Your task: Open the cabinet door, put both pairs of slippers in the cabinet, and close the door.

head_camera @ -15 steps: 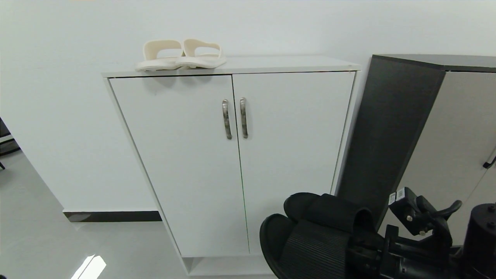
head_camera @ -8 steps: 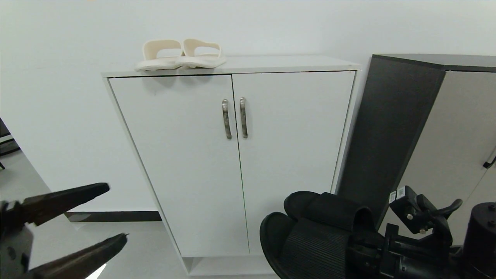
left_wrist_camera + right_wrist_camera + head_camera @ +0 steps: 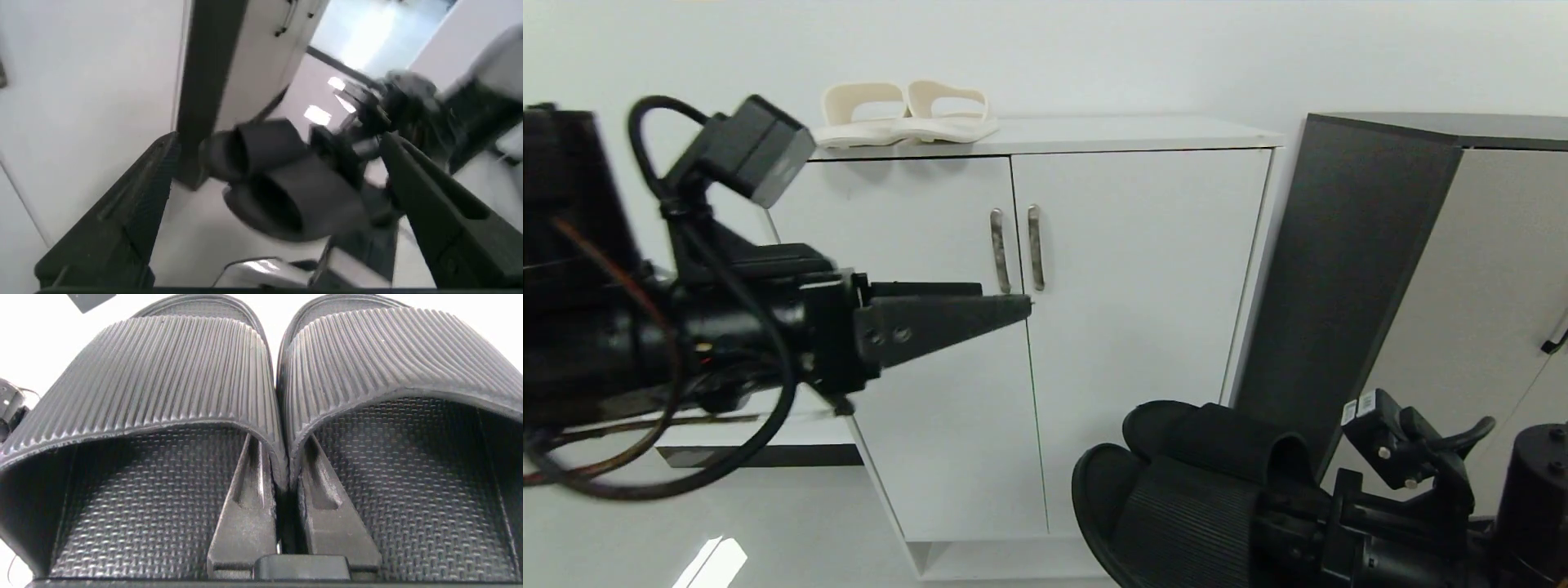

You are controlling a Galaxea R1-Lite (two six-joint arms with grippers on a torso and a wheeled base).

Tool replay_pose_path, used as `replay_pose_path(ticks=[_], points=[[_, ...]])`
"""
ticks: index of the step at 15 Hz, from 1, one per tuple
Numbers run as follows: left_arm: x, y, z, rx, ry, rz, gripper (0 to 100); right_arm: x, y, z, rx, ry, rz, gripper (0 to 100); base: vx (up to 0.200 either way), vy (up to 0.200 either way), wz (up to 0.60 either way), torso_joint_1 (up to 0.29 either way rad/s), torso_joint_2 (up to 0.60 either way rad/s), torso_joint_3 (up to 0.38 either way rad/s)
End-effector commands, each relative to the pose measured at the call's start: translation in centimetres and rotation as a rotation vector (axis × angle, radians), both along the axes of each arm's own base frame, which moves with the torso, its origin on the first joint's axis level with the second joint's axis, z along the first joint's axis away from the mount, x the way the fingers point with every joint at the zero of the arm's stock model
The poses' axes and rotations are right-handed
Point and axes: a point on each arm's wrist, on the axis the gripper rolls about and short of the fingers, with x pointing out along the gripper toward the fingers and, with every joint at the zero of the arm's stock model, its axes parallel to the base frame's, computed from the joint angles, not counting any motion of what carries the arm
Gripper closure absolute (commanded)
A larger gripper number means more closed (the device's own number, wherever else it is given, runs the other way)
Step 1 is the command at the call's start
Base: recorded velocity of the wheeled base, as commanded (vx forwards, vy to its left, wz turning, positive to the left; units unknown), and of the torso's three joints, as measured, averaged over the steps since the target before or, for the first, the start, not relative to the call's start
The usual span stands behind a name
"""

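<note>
Black left tool [image 3: 1009,298], jaws wide, has risen to the left handle [image 3: 1001,251] of the closed cabinet [image 3: 1135,286], likely to open it; right tool [image 3: 279,457] pinches black slippers [image 3: 1184,490] low before the cabinet, cream pair [image 3: 907,114] atop it.

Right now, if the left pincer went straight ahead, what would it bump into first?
The left pincer would probably hit the white cabinet door just below its handle; depth is unclear.
</note>
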Motion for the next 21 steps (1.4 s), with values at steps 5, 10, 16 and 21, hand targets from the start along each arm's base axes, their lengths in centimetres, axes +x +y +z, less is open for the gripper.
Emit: replay_pose_path(ticks=[5,10,16,21], points=[[6.8,-4.0,-1.1,0.024,0.07,0.053,0,0.4,0.1,-0.2,-0.006,0.009,-0.011,100,0.0,0.0,0.0,0.0,0.0,0.0],[9.8,-5.1,-1.7,0.005,0.018,0.184,0,0.5,0.1,-0.3,-0.009,0.012,-0.014,100,0.0,0.0,0.0,0.0,0.0,0.0],[12.9,-3.3,-2.3,0.009,0.025,0.275,0,0.5,0.0,-0.3,-0.008,0.011,-0.014,100,0.0,0.0,0.0,0.0,0.0,0.0],[13.8,-2.8,-2.5,0.005,0.033,0.27,0,0.5,0.1,-0.4,-0.013,0.016,-0.014,100,0.0,0.0,0.0,0.0,0.0,0.0]])
